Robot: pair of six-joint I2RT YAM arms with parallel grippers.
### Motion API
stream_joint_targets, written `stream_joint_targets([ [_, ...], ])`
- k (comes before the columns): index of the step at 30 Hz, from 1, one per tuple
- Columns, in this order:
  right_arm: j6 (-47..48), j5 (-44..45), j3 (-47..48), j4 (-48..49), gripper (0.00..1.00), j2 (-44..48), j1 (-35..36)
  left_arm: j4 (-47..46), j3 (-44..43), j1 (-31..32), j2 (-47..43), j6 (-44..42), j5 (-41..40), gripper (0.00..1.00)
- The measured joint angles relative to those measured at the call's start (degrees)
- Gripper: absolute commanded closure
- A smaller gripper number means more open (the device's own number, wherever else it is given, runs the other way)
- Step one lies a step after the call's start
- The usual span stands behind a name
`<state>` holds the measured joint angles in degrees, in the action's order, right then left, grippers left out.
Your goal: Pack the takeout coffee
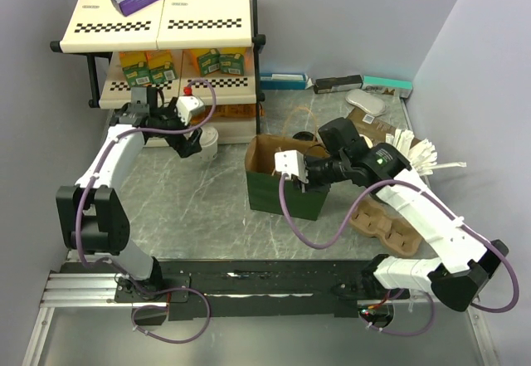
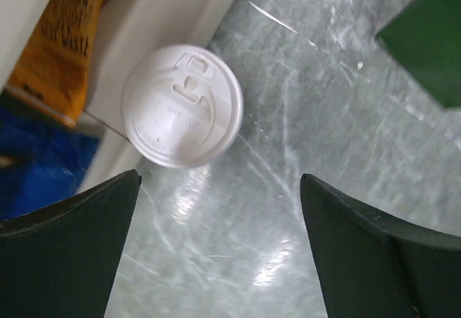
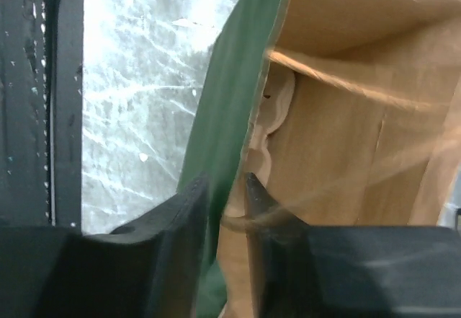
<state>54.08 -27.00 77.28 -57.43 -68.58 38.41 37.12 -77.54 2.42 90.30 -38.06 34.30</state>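
Left fingers [image 2: 72, 253]: spread wide, holding nothing. They hang over the grey marbled worktop [image 2: 324, 116].

Takeout coffee: one small white paper cup with a white plastic sip lid [image 2: 181, 107]. It stands upright on the worktop ahead of the left fingers, nearer the left-hand one. It is apart from both. On its far side it sits just beside the lower board of the cream shelf rack [image 1: 158, 17].

Right fingers [image 3: 180, 224]: set narrow, astride the top edge of a dark green paper bag with a plain brown inside [image 3: 230, 80]. One finger lies on the green outer face and the other on the brown inner face, with the bag wall between them. They do not pinch the wall.

In the overhead view the bag stands open-mouthed near the middle of the worktop, well to the right of the left fingers and the cup. No cup can be made out inside it.

A brown moulded-pulp cup tray [image 1: 383, 223] lies on the worktop to the right of the right fingers, beyond the bag.
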Motion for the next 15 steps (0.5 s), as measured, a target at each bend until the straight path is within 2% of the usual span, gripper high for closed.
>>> stream_joint_targets([
  [3,1.0,0.0,0.3,-2.0,0.37,-0.3,-0.1,2.4,-2.0,0.3,1.1,-7.4,1.8,0.0],
  [7,1.1,0.0,0.8,-4.0,0.26,-1.0,-0.1,6.2,-6.4,0.6,3.7,-15.5,2.5,0.01],
  [11,0.7,-0.2,2.8,-5.2,0.23,-0.9,-0.1,10.0,-12.9,1.2,9.0,-22.2,3.1,0.01],
  [12,0.7,-0.2,3.5,-5.3,0.18,-0.7,-0.1,10.8,-13.9,1.4,10.1,-23.4,3.2,0.01],
  [14,0.3,-0.2,4.3,-5.4,0.16,0.0,-0.1,12.4,-15.3,1.7,11.8,-25.9,3.3,0.01],
  [15,0.3,-0.2,4.5,-5.4,0.0,0.3,-0.1,13.0,-15.7,1.9,12.6,-26.9,3.2,0.01],
])
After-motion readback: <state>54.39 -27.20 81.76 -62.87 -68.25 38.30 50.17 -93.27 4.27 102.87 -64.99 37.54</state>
